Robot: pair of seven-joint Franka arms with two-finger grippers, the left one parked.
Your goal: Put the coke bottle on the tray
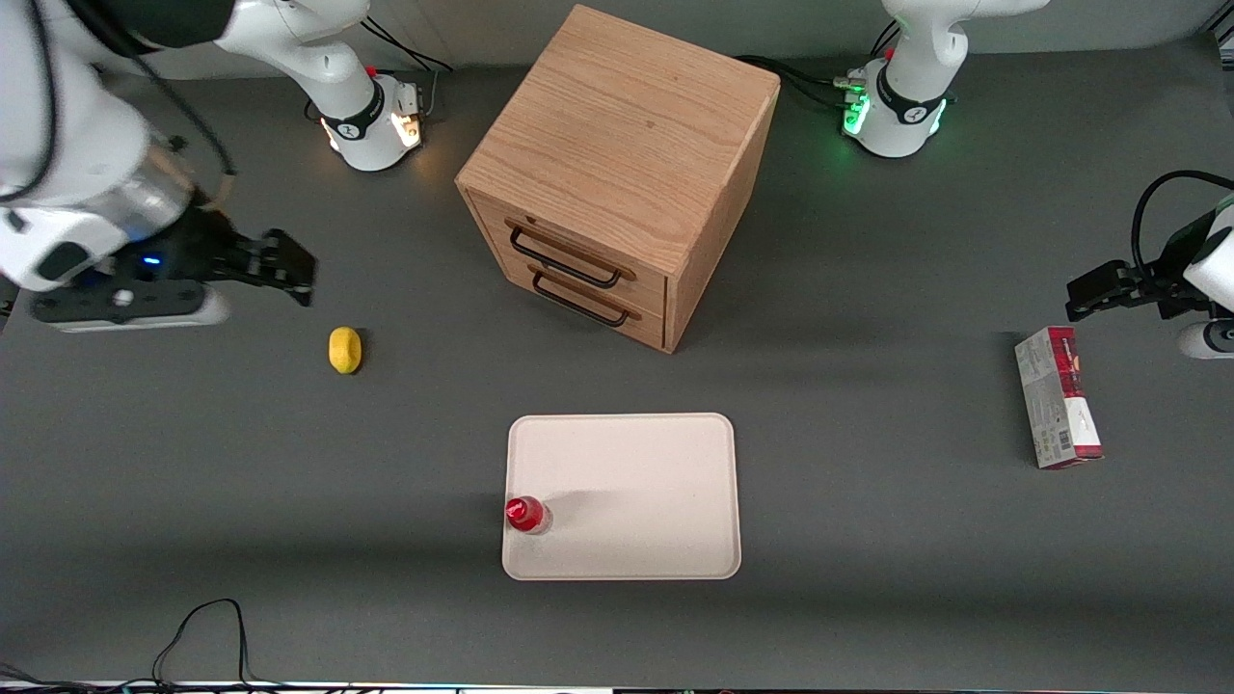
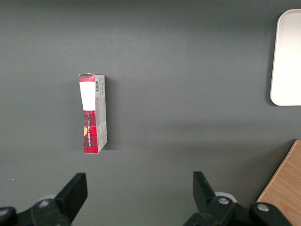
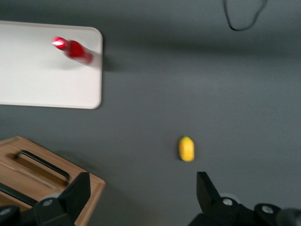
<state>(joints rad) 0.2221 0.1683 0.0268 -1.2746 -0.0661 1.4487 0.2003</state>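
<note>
The coke bottle (image 1: 526, 515), small with a red cap and label, stands upright on the cream-white tray (image 1: 636, 482), close to the tray's edge toward the working arm's end; the wrist view shows the bottle (image 3: 74, 50) on the tray (image 3: 42, 70) too. My gripper (image 1: 289, 267) hangs open and empty above the table toward the working arm's end, well away from the tray and farther from the front camera than the yellow lemon (image 1: 344, 349). Nothing is between its fingers (image 3: 77, 193).
A wooden drawer cabinet (image 1: 617, 173) with two black handles stands farther from the camera than the tray. The lemon (image 3: 186, 148) lies on the table near my gripper. A red-and-grey carton box (image 1: 1058, 396) lies toward the parked arm's end. A black cable (image 1: 207, 627) loops near the front edge.
</note>
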